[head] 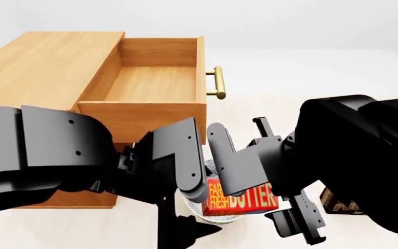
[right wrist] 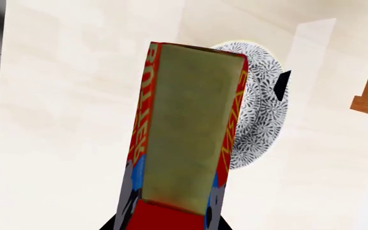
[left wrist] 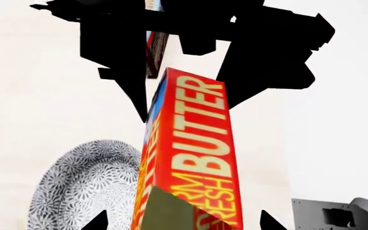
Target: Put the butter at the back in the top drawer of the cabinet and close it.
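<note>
The cabinet [head: 40, 67] stands on the pale surface [head: 310, 78], its top drawer [head: 151, 83] pulled fully out and bare inside. Below the drawer front, both arms meet over a patterned bowl [head: 216, 215]. The butter [head: 240, 197] hangs lengthwise between them, above the bowl. The right claw [right wrist: 171, 225] looks clenched on one end of the box; the left claw [left wrist: 184, 225] brackets the other end, but whether it grips cannot be told. This reads as a handover or a shared carry. Next, the box needs lifting clear of the drawer front and setting inside, towards the back, before closing.
</note>
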